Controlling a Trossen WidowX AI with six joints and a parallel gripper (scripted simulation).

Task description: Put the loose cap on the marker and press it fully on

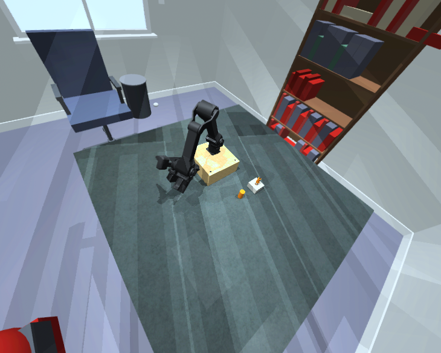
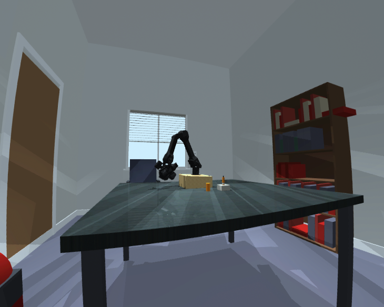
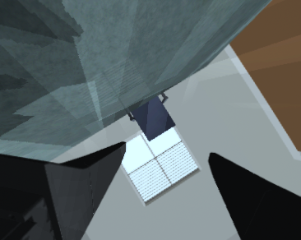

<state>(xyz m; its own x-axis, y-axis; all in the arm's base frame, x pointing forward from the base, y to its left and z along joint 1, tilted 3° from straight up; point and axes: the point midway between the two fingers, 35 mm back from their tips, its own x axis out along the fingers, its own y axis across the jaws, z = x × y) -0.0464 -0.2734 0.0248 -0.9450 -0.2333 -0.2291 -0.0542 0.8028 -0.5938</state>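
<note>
The white holder block (image 1: 253, 187) (image 2: 223, 187) stands on the dark table (image 1: 228, 273) (image 2: 185, 211), right of the robot's base. The orange marker (image 1: 258, 179) (image 2: 223, 180) stands upright in it, with no cap on. The orange cap (image 1: 241, 194) (image 2: 208, 186) stands upright and loose on the table, a little left of the block and apart from it. My gripper (image 3: 166, 151) is open and empty, its two black fingers wide apart in the wrist view. It is raised above the table, left of the base and well away from cap and marker. The wrist view shows neither cap nor marker.
The arm's base stands on a pale wooden block (image 1: 220, 173) (image 2: 197, 181), between the gripper and the holder block and close to the cap. A blue chair (image 1: 95, 106) (image 2: 142, 170) (image 3: 153, 117) stands beyond the table, and a bookshelf (image 1: 327, 110) (image 2: 345, 148) stands to the right.
</note>
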